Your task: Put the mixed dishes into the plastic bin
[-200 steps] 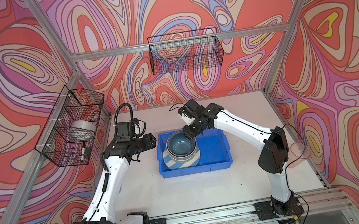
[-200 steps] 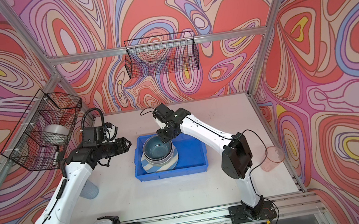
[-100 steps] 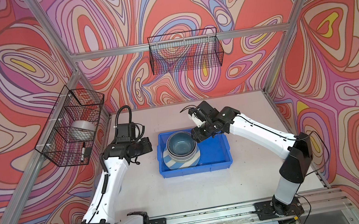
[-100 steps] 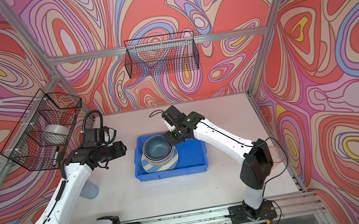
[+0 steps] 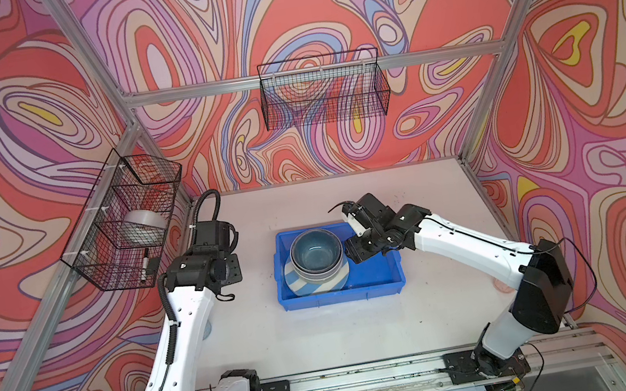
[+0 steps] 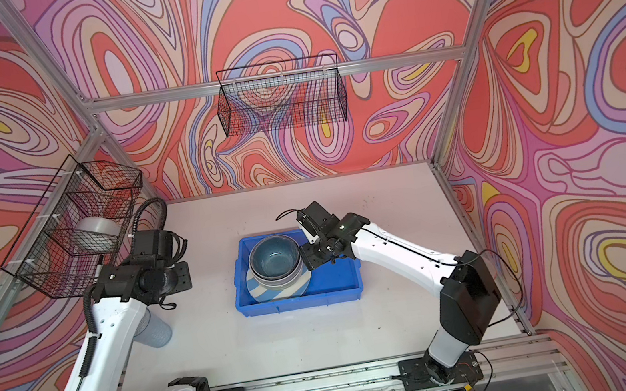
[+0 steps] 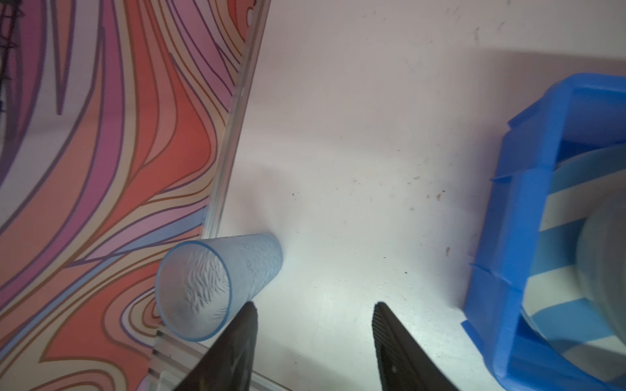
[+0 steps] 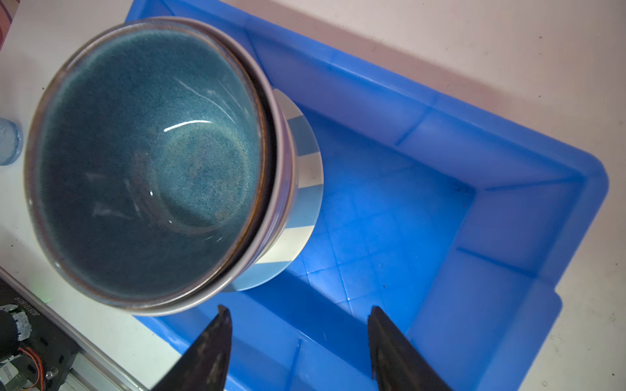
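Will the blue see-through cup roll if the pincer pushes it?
The blue cup looks thin-walled, so probably light. Its round, tapering sides might roll in a curve if tipped. The rippled surface may help the left pincer grip.

The right gripper point(image 8: 296, 308) hangs over the blue bin point(image 5: 339, 297), jaws apart and empty. The left gripper point(image 7: 313, 304), also spread and empty, hovers left of it.

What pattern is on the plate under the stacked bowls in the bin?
The plate has broad blue and white stripes, clearest in the right wrist view.
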`<action>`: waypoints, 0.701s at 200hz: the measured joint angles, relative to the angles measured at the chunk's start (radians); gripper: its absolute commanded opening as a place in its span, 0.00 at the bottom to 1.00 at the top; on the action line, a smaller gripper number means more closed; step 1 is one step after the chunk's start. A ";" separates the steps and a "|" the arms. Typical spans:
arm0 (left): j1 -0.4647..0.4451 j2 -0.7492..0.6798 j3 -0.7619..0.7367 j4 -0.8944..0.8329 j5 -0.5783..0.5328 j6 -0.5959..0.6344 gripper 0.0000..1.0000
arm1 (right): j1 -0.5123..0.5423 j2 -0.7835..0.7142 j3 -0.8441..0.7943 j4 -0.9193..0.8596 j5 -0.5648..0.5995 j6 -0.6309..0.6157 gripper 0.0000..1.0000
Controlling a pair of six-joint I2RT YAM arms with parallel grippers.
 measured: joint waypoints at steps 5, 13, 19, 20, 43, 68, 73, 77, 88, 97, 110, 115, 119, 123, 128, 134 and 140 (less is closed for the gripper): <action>0.004 0.000 -0.006 -0.006 -0.016 0.011 0.60 | -0.003 0.000 -0.004 0.005 -0.005 0.000 0.65; 0.013 -0.003 -0.013 -0.012 -0.031 0.026 0.60 | -0.006 0.000 -0.007 0.010 -0.011 0.000 0.65; 0.023 -0.005 -0.019 -0.014 -0.039 0.036 0.60 | -0.010 0.000 -0.010 0.017 -0.017 -0.001 0.65; 0.026 -0.006 -0.020 -0.014 -0.040 0.037 0.60 | -0.010 0.000 -0.010 0.017 -0.018 -0.001 0.65; 0.071 -0.017 -0.039 -0.012 -0.050 0.072 0.59 | -0.016 0.000 -0.011 0.031 -0.037 -0.003 0.65; 0.127 -0.004 -0.058 0.003 -0.052 0.103 0.58 | -0.017 -0.008 -0.011 0.039 -0.050 -0.006 0.65; 0.134 0.003 -0.060 0.006 -0.051 0.108 0.57 | -0.017 -0.011 -0.012 0.039 -0.051 -0.007 0.66; 0.138 0.009 -0.061 0.007 -0.049 0.112 0.57 | -0.018 -0.015 -0.012 0.039 -0.052 -0.007 0.66; 0.148 0.029 -0.063 0.015 -0.039 0.121 0.57 | -0.021 -0.027 -0.013 0.039 -0.053 -0.008 0.66; 0.156 0.044 -0.064 0.020 -0.020 0.132 0.57 | -0.024 -0.039 -0.013 0.038 -0.053 -0.008 0.66; 0.174 0.063 -0.064 0.024 0.005 0.148 0.57 | -0.033 -0.056 -0.013 0.037 -0.054 -0.008 0.66; 0.183 0.070 -0.064 0.026 0.014 0.154 0.57 | -0.038 -0.064 -0.013 0.037 -0.055 -0.008 0.66; 0.188 0.074 -0.065 0.027 0.019 0.159 0.57 | -0.041 -0.069 -0.013 0.036 -0.055 -0.008 0.67; 0.195 0.077 -0.065 0.030 0.024 0.164 0.57 | -0.045 -0.074 -0.013 0.035 -0.055 -0.008 0.67; 0.202 0.083 -0.066 0.031 0.027 0.171 0.57 | -0.050 -0.081 -0.013 0.032 -0.055 -0.008 0.67; 0.208 0.089 -0.066 0.031 0.027 0.177 0.56 | -0.055 -0.087 -0.013 0.029 -0.055 -0.008 0.67; 0.213 0.097 -0.066 0.031 0.027 0.185 0.56 | -0.061 -0.092 -0.013 0.026 -0.055 -0.008 0.67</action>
